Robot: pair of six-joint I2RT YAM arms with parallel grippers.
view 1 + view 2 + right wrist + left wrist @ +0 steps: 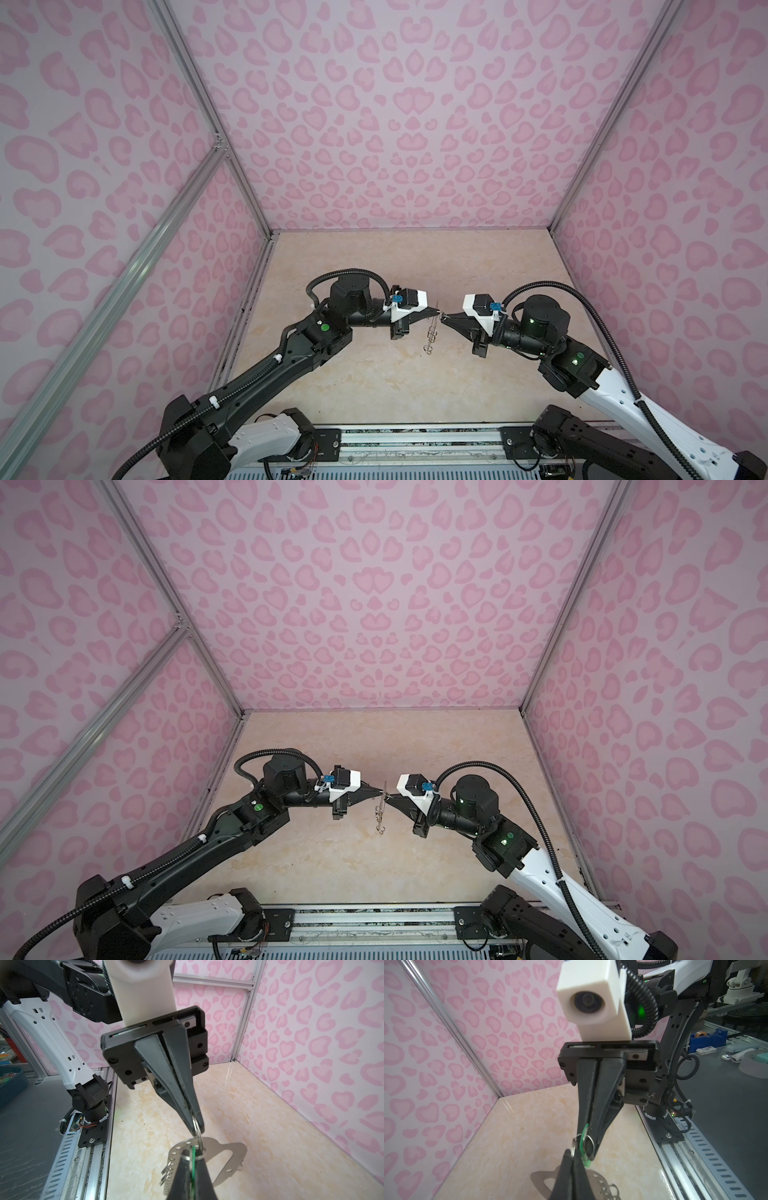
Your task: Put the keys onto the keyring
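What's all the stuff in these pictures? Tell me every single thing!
Flat grey D-shaped metal keyring: one, silver-grey, held in the air between the two grippers.
Small metal split rings: several, silver, along the keyring's curved edge.
Bright green oblong plastic key tag: one, green, right beside the keyring; I can't make out its key.
Beige marble-look table: one, cream, under everything.
Pink heart-spotted walls: three, pink, around the table.
Blue tape dispenser: one, blue, on the dark bench outside the walls.
Left gripper: one, black, shut on one split ring.
Right gripper: one, black, shut on the green tag.
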